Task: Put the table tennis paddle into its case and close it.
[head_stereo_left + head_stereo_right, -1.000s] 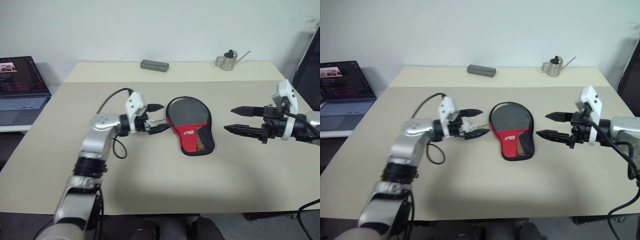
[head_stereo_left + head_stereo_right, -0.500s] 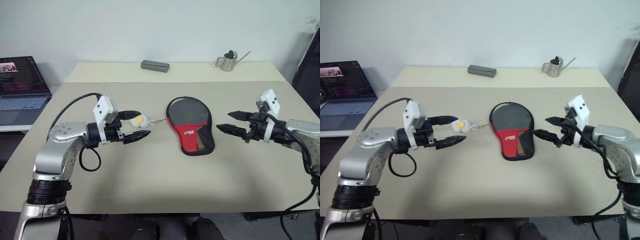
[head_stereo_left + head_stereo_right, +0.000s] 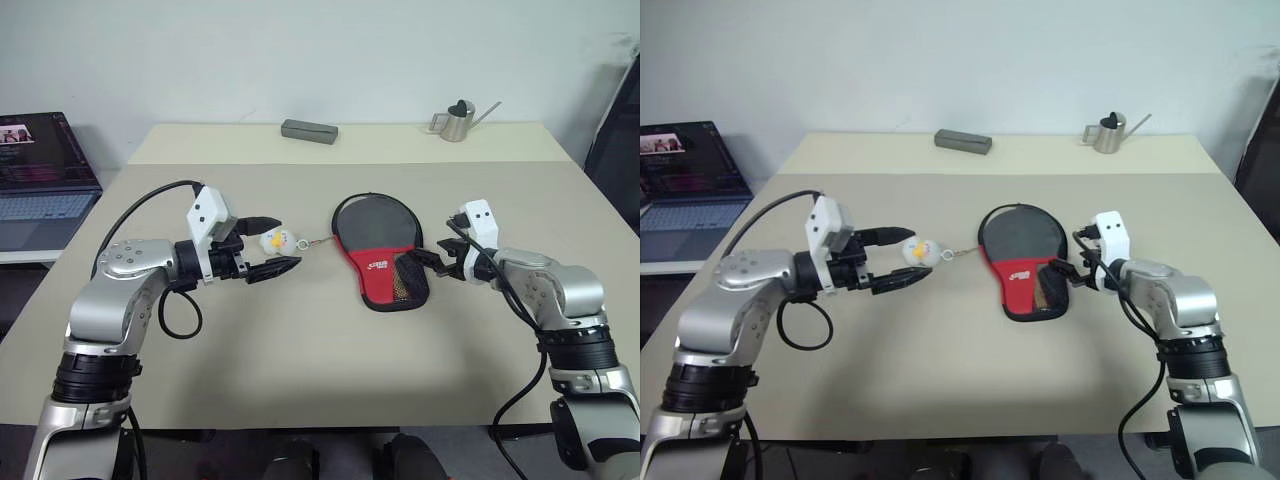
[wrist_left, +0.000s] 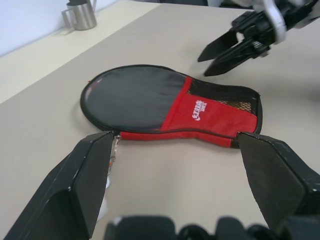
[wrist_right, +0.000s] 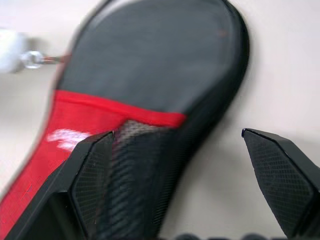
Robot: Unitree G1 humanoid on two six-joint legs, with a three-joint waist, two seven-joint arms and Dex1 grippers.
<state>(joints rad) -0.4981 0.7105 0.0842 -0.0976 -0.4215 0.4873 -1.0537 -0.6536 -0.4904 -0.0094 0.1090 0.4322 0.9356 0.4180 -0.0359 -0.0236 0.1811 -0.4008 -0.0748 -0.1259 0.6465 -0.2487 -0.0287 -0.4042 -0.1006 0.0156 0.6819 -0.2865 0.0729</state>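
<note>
The case (image 3: 382,250) lies flat in the middle of the table (image 3: 300,360). The right gripper (image 3: 432,262) is just beside its right edge, fingers apart. The left gripper (image 3: 268,244) is apart too, around the charm (image 3: 278,240).

Head stereo overhead; wrist views close.

A big beige table (image 3: 300,380) stands in front of a plain white wall (image 3: 300,50). At the far edge of the table lies a small gray box (image 3: 309,130), long and flat. Further along that same far edge stands a little shiny metal watering can (image 3: 456,121) with a thin spout. Beside the table, off its left end, an open laptop (image 3: 40,180) sits with its screen lit up.
</note>
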